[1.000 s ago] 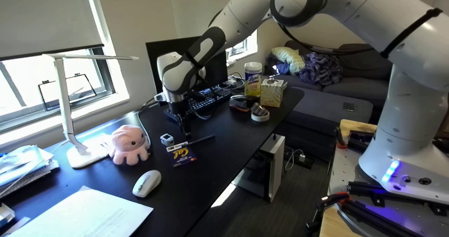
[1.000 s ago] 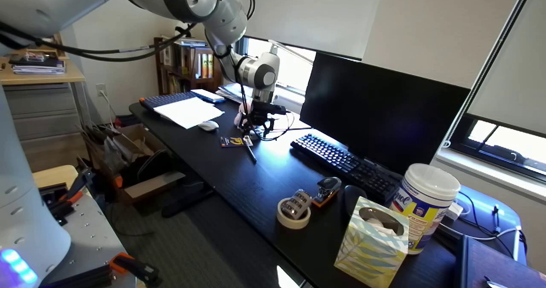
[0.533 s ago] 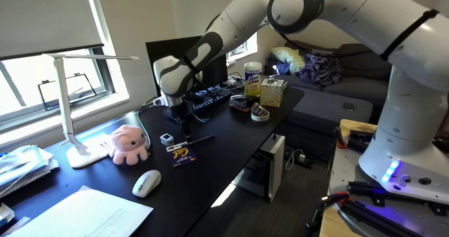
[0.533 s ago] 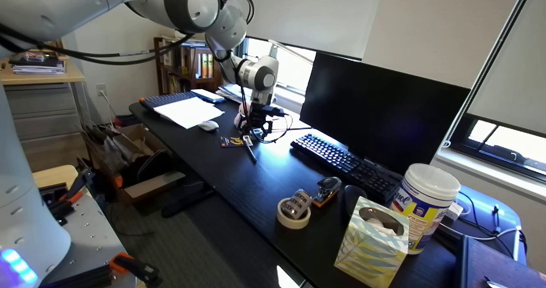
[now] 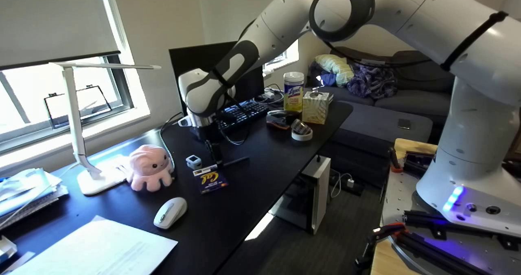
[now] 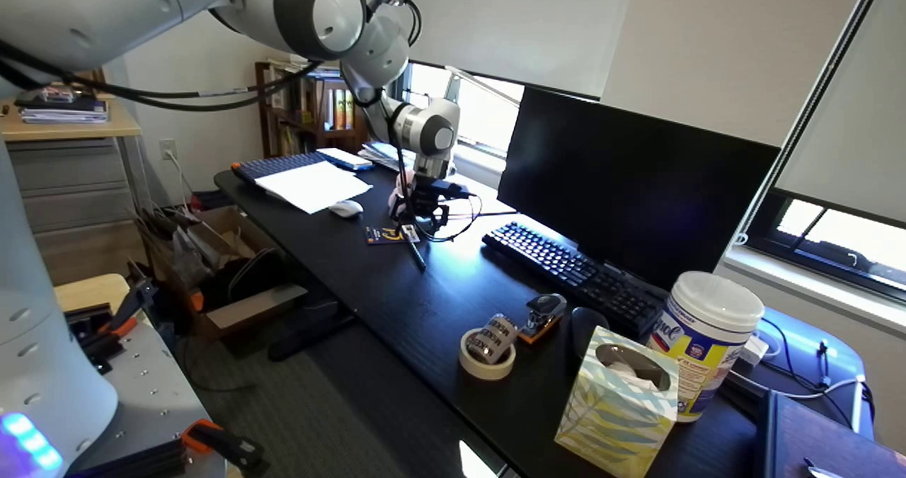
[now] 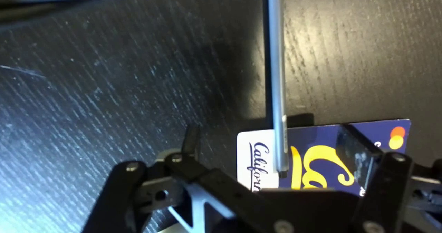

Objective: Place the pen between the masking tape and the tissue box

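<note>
The slim dark pen lies on the desk in both exterior views (image 5: 237,161) (image 6: 417,255). One end rests on a blue card. In the wrist view the pen (image 7: 277,70) runs down between the spread fingers. My gripper (image 7: 275,141) is open, one finger on each side of the pen's end, with gaps on both sides. It also shows low over the card in the exterior views (image 5: 219,161) (image 6: 423,229). The cream masking tape (image 6: 487,370) lies flat, with a printed tape roll leaning on it. The patterned tissue box (image 6: 614,418) stands beyond it (image 5: 315,108).
The blue card (image 5: 210,181) lies under the pen's end, near a small white cube (image 5: 193,162), a pink plush (image 5: 150,167) and a white mouse (image 5: 171,212). A stapler (image 6: 543,315), black mouse (image 6: 587,328), wipes canister (image 6: 708,343) and keyboard (image 6: 566,262) stand around the tape and box.
My gripper has come down a little towards the pen's end and the card, staying open. The pen, card, tape and tissue box have not moved.
</note>
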You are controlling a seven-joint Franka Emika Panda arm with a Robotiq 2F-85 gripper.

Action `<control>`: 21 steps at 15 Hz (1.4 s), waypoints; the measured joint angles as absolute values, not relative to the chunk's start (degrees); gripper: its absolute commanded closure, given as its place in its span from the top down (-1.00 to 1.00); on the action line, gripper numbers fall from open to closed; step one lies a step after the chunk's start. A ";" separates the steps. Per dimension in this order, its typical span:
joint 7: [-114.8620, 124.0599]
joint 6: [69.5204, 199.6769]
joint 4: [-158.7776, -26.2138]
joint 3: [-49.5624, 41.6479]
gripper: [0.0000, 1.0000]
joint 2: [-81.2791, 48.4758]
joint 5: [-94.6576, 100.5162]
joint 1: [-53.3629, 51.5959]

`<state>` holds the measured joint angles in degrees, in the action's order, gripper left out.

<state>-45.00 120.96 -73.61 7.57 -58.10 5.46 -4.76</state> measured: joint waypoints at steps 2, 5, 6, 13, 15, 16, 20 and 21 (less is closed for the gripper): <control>-45.00 121.05 -73.61 7.58 1.00 -58.17 5.46 -4.77; -45.00 121.23 -73.64 7.56 1.00 -58.18 5.46 -4.77; -45.00 121.27 -73.67 7.56 0.50 -58.18 5.46 -4.77; -45.00 121.28 -73.98 7.37 -0.32 -58.07 5.50 -4.66; -45.00 121.28 -74.00 7.30 -0.58 -58.04 5.50 -4.51; -45.00 121.28 -74.09 7.22 -0.70 -58.01 5.50 -4.41; -44.91 121.22 -76.47 7.28 -0.98 -56.74 5.15 -3.34; -44.70 121.23 -77.34 7.29 -0.48 -56.23 5.11 -3.04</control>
<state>-44.70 121.23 -77.34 7.29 -56.23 5.11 -3.04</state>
